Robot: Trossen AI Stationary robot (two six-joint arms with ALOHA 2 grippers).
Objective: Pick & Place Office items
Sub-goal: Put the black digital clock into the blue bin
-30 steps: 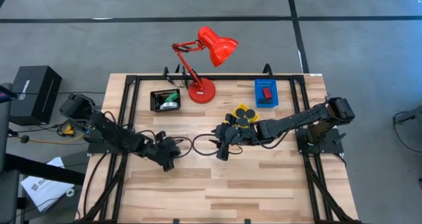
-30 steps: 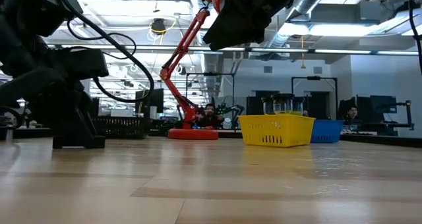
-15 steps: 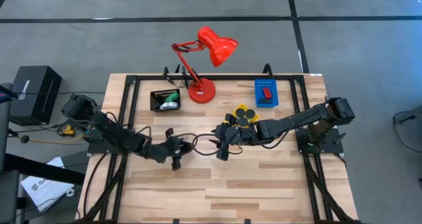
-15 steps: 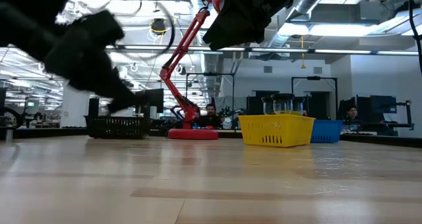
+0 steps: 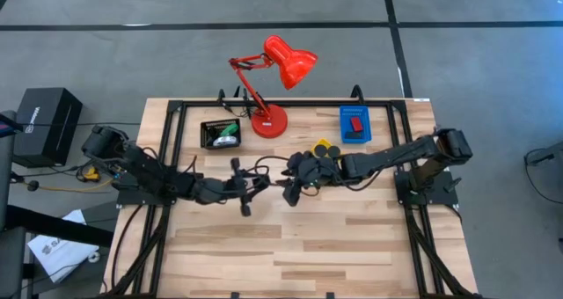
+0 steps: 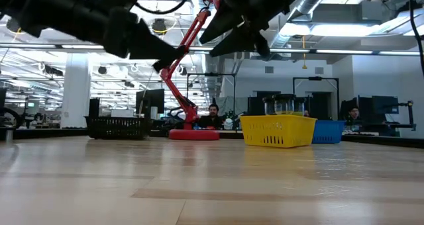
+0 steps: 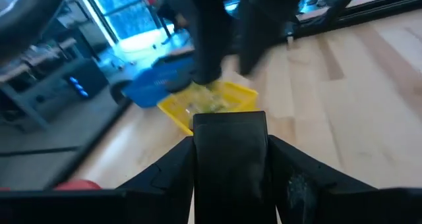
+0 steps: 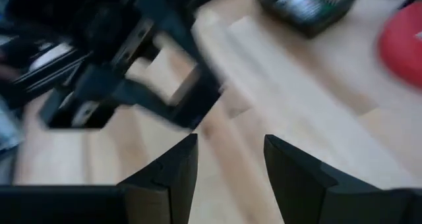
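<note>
Movement on the left side is the news: the left gripper [image 5: 248,186] has come up off the table [image 5: 352,246], where it was pressed down at about 8 o'clock a second ago, and has swung in to just 9 o'clock of centre. Its fingers are now clamped on a black block [image 7: 229,155], carried in the air. The right gripper [image 8: 229,141] hovers at centre, having edged only a little toward 12, its fingers moderately apart with nothing between them. I judge the pick done and a handover to the right gripper under way: the block points toward that gripper, with the yellow tray [image 6: 277,132] just off centre toward 1 o'clock. By count, there are two arms, one red lamp [image 5: 268,121] at 12 o'clock and three trays. The yellow tray shows at least one clear jar with a black lid, with the rest hidden under the right arm. The blue tray [image 5: 345,134] at 1 o'clock holds one red block [image 5: 356,123]. The black tray [image 5: 208,127] at 11 o'clock holds one green cylinder [image 5: 229,127] and one silvery item.
</note>
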